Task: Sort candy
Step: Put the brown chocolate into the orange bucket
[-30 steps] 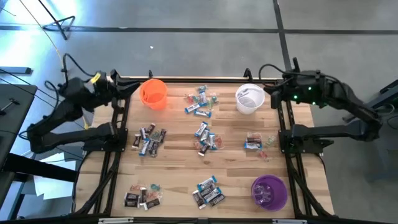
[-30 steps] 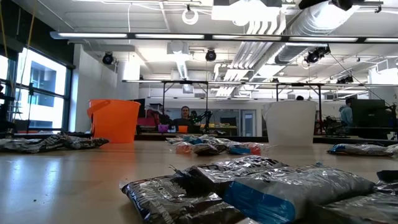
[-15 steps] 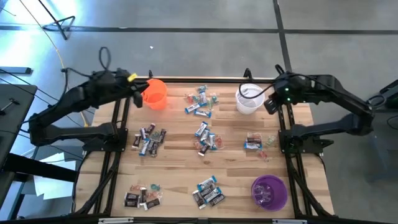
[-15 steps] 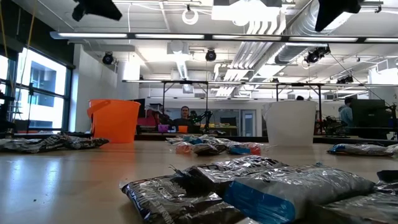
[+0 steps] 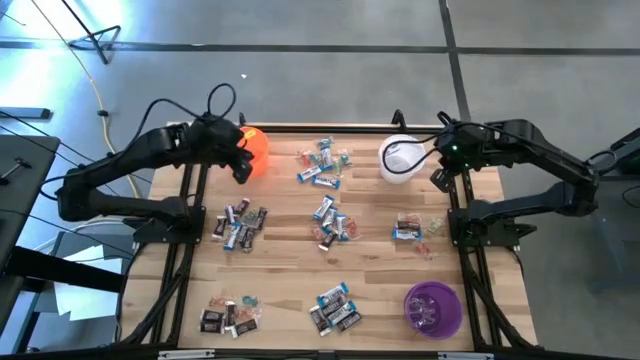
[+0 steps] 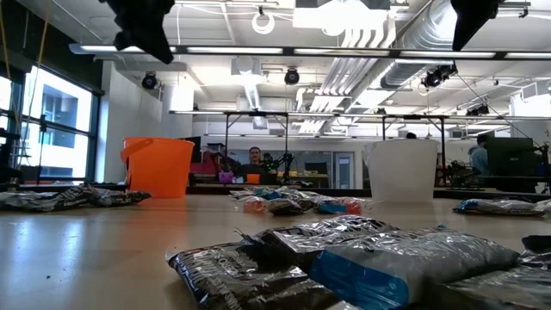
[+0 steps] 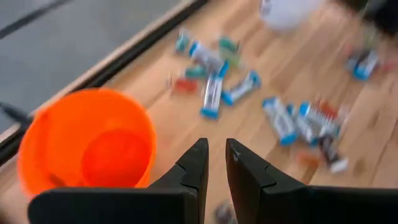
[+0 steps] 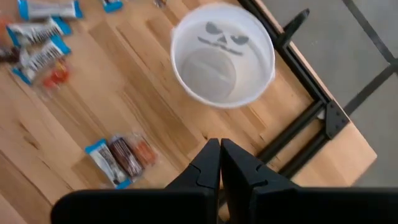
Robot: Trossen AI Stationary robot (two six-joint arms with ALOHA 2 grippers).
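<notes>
Six loose groups of candy [image 5: 322, 165] lie on the wooden table [image 5: 380, 270]; three sit in a middle row, left [image 5: 239, 224], centre [image 5: 329, 223] and right [image 5: 412, 228], two lie near the front edge [image 5: 228, 314] [image 5: 335, 307], and the far one is between the two far cups; the pieces are blue-and-white, dark brown and a few reddish or teal. One orange cup [image 5: 253, 150] stands at the far left of the table, a white cup [image 5: 400, 159] at the far right, and a purple cup [image 5: 433, 308] at the near right corner; the white cup has a dark face drawn on its inside wall and looks empty in the right wrist view.

Both arms are raised above the far side of the table; the left gripper [image 7: 212, 165] hangs just beside the orange cup, its fingers nearly together with a narrow gap, grasping nothing; the right gripper [image 8: 220, 162] hangs near the white cup, above the table's right edge, its fingers pressed together and empty.

Black metal frames run along the left and right sides of the table; the floor [image 5: 300, 60] around it is grey. Across the table, the low view shows a large room with white ceiling ducts [image 6: 379, 26], strip lights, windows at the left, black racks, and a person [image 6: 256, 160] sitting far behind.
</notes>
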